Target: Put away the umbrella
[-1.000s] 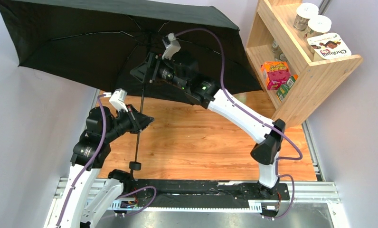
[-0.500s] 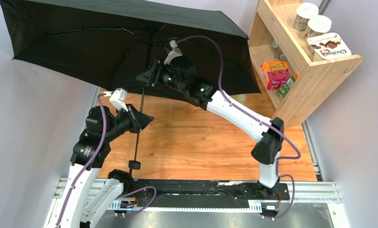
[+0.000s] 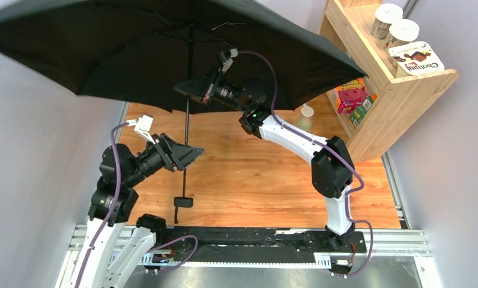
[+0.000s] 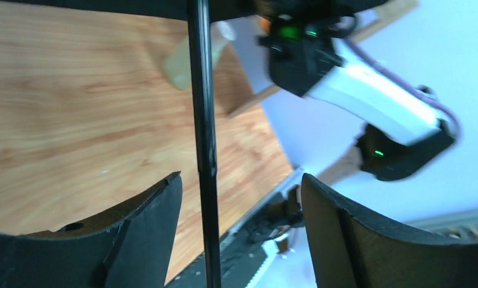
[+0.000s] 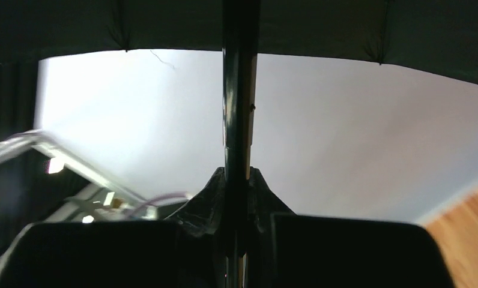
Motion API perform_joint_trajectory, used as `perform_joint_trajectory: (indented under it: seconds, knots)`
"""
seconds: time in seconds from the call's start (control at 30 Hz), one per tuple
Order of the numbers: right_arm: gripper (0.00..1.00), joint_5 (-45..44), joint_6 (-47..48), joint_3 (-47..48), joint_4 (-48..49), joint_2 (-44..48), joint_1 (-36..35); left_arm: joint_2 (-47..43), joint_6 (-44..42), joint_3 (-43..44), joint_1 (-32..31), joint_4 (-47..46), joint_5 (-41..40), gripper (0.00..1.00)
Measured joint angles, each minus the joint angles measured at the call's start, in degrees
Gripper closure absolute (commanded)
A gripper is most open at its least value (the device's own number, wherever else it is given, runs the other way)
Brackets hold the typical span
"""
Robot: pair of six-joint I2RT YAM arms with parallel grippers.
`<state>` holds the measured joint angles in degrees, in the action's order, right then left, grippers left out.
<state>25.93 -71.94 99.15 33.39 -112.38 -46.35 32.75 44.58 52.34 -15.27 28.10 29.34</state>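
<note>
The black umbrella is open; its canopy (image 3: pixel 134 48) spreads across the top of the top view. Its thin shaft (image 3: pixel 187 129) hangs down to the knob handle (image 3: pixel 183 202) above the table. My right gripper (image 3: pixel 194 90) is shut on the shaft high up, just under the canopy. In the right wrist view the fingers (image 5: pixel 224 198) clamp the shaft (image 5: pixel 238 90) with canopy (image 5: pixel 344 24) above. My left gripper (image 3: pixel 191 153) is open around the shaft lower down. In the left wrist view the shaft (image 4: pixel 203 120) stands between the spread jaws of that gripper (image 4: pixel 239 183), nearer the left finger (image 4: pixel 158 210).
A wooden shelf unit (image 3: pixel 399 102) stands at the right with cans (image 3: pixel 387 18), a yoghurt box (image 3: pixel 417 59) on top and an orange box (image 3: pixel 349 93) inside. A small pale cup (image 3: pixel 307 110) sits on the wooden table (image 3: pixel 254 180). Walls close in on both sides.
The right arm has lowered a little and tipped the canopy's right side up. The shaft and handle have shifted a little right. The left gripper has turned and its jaws look wider apart.
</note>
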Motion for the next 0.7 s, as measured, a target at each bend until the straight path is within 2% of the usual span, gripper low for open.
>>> perform_joint_trajectory:
  seconds: [0.07, 0.13, 0.17, 0.2, 0.23, 0.27, 0.3, 0.33, 0.4, 0.43, 0.5, 0.63, 0.7]
  knots:
    - [1.0, 1.44, -6.49, 0.31, 9.88, -1.88, 1.01, -1.44, 4.83, -3.37, -0.02, -6.6, 3.06, 0.21]
    - [1.0, 2.32, -12.66, 1.57, 19.45, -4.11, 2.1, -0.98, 9.33, -6.47, 0.0, -13.03, 5.86, 0.25]
    - [1.0, 2.56, -14.47, 1.97, 22.18, -4.66, 2.36, -0.11, 10.86, -7.32, -0.02, -15.04, 7.02, 0.3]
    - [1.0, 2.75, -16.35, 2.05, 24.72, -4.92, 2.49, 1.31, 12.41, -7.96, 0.0, -17.07, 8.24, 0.38]
    - [1.0, 3.02, -17.99, 2.05, 26.69, -4.94, 2.51, 2.32, 13.6, -8.24, 0.0, -18.4, 8.98, 0.6]
    - [1.0, 3.21, -18.21, 2.05, 27.96, -4.94, 2.47, 3.32, 14.82, -8.61, 0.0, -20.7, 10.69, 0.7]
    - [0.98, 3.58, -17.64, 2.03, 29.51, -4.94, 2.43, 4.11, 15.98, -8.87, -0.28, -23.69, 12.63, 0.88]
    - [0.88, 3.8, -17.53, 1.81, 30.27, -4.94, 2.45, 4.28, 16.9, -8.9, -0.55, -25.38, 13.51, 1.0]
    - [0.65, 3.69, -16.74, -0.13, 30.38, -4.13, 2.36, 4.28, 15.58, -8.07, -0.76, -26.14, 14.62, 1.0]
    - [0.54, 3.61, -16.31, -1.68, 29.07, -3.15, 2.36, 4.07, 14.86, -6.8, -0.83, -23.39, 14.14, 1.0]
    - [0.41, 3.8, -13.2, -5.14, 22.82, 0.09, 2.1, 4.15, 11.32, -2.58, -0.72, -15.26, 11.1, 1.0]
    - [0.28, -1.77, 2.27, -5.95, -1.4, 7.26, -0.76, 4.9, 3.87, 4.48, -0.44, -3.76, 1.81, 1.0]
    - [0.25, -6.97, 9.77, -2.64, -13.29, 9.14, -3.04, 4.04, 1.22, 5.99, -0.24, -0.79, -2.64, 1.0]
